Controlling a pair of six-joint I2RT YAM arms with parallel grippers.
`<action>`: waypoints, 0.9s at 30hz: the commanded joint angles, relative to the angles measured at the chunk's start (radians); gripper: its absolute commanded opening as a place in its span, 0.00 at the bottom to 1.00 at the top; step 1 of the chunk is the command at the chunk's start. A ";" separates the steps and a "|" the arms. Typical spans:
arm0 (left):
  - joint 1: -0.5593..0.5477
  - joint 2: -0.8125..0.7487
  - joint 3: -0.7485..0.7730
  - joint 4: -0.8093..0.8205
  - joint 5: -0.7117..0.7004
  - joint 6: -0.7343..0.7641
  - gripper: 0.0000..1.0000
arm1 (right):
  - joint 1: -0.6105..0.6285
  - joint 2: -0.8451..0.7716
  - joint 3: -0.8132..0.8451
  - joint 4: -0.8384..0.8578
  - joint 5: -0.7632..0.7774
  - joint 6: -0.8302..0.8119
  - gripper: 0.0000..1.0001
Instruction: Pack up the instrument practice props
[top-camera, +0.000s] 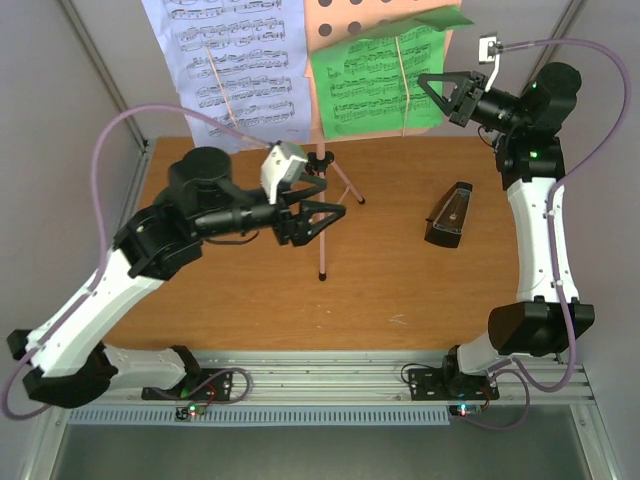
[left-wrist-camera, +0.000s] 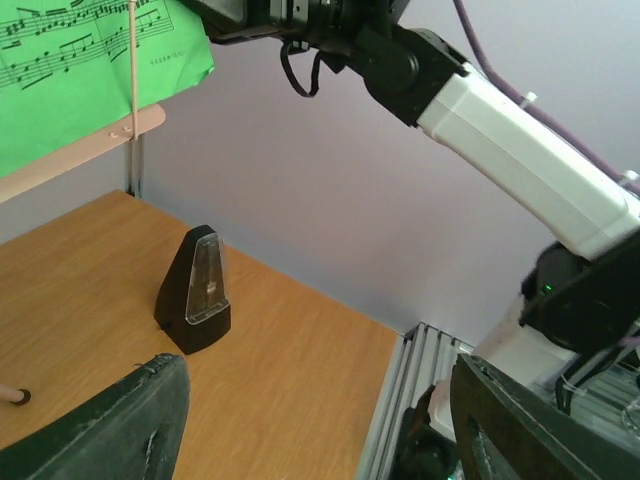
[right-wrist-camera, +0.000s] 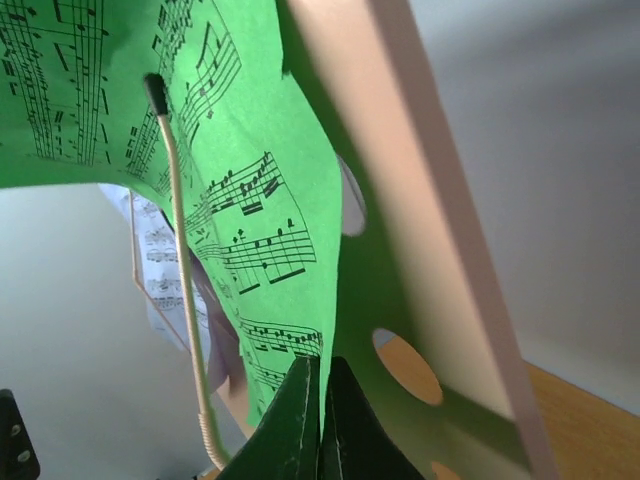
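**Green sheet (top-camera: 385, 85) pinched at its right edge, wire not yet cleared**

From above, the green sheet stands on the desk of the pink stand (top-camera: 335, 28) at the far side of the bench (top-camera: 250, 300), with the white sheet (top-camera: 235, 70) to its left. The right tool (top-camera: 430, 88) meets it from the right, about halfway up the sheet's edge. The left tool (top-camera: 330, 218) is high over the bench, well short of the sheet, so the right arm is plainly the nearer. The metronome (top-camera: 450, 215) sits on the bench on the right arm's side.

At the left wrist, the left tool (left-wrist-camera: 315, 420) has its fingers spread wide with nothing between them. The metronome (left-wrist-camera: 195, 290) is well ahead of it and the sheet is high up at the left.

At the right wrist, the right tool (right-wrist-camera: 320, 425) is closed tight on the sheet's edge, and the paper rises straight from the fingertips. A thin wire holder (right-wrist-camera: 178, 250) runs up the sheet's face (free tip at the top), and the pink desk (right-wrist-camera: 430, 200) is behind.

The paper lies between wire and desk, and its long side runs along the wire. I judge the pull should go sideways toward the right arm or up along the wire, not straight off the face, which risks a tear.
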 joint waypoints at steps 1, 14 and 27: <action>-0.069 0.099 0.096 0.063 -0.107 -0.002 0.72 | -0.004 -0.059 -0.045 0.017 0.046 -0.021 0.01; -0.116 0.381 0.371 0.216 -0.297 -0.024 0.73 | -0.004 -0.098 -0.112 0.084 0.082 0.018 0.01; -0.070 0.657 0.765 0.151 -0.453 -0.060 0.68 | -0.004 -0.124 -0.125 0.075 0.094 0.010 0.01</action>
